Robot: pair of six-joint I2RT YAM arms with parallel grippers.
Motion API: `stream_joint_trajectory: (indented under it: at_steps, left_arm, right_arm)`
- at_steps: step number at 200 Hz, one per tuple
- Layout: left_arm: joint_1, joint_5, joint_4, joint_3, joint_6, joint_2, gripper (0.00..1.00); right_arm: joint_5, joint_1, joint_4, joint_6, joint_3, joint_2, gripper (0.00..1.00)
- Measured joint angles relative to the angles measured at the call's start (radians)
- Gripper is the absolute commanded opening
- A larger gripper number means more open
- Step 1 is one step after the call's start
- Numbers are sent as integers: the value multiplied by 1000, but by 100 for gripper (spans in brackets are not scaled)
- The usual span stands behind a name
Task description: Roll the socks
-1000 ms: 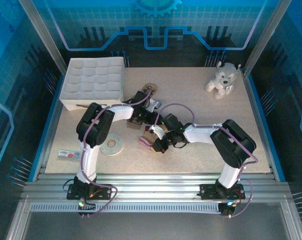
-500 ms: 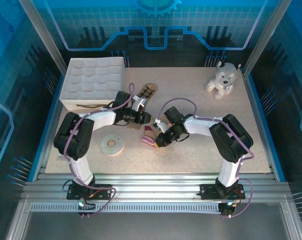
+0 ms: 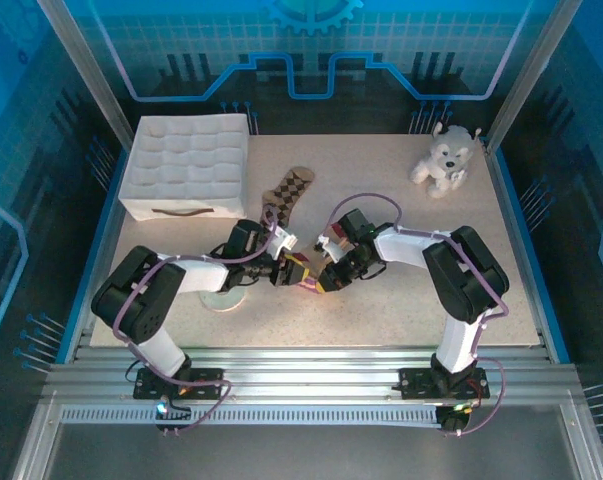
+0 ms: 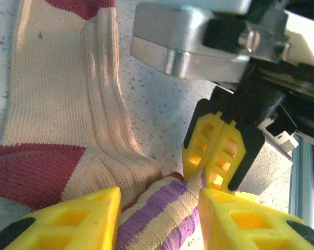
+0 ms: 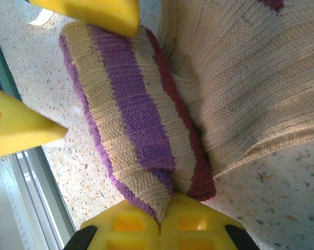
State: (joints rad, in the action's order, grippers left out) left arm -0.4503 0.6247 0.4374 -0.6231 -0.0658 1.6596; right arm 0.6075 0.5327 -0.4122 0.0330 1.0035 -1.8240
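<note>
The two arms reach in from the near edge, and their grippers meet low on the surface (image 3: 411, 310), a little left of the middle. A tape roll (image 3: 219, 299) lies partly under the left arm.

The tan sock (image 4: 52, 114) lies on the surface right at the grippers. It has dark red patches. Its striped cuff (image 5: 130, 104) is folded up into a thick lump. The right gripper (image 5: 159, 221) has its yellow fingers pressed together on the edge of that cuff, pinching it. The left gripper (image 4: 159, 197) is spread, with one finger on each side of the lump. The two grippers are just beside each other.

Farther back, the diamond sock (image 3: 289, 188) lies stretched out flat, apart from both grippers. To its left, a white padded box (image 3: 186, 160) sits near the far left corner. A plush dog (image 3: 443, 158) sits near the far right corner.
</note>
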Motion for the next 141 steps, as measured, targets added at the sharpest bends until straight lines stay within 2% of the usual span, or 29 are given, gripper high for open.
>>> stream_joint_trajectory:
  at_steps: [63,141]
  left_arm:
    - [2,0,61,58,51,-34,40]
    - [-28,-7,12,57,95,-35,28]
  right_arm:
    - [19,-17,-19,0,0,0,0]
    - [33,-32,-43,1,0,-2,0]
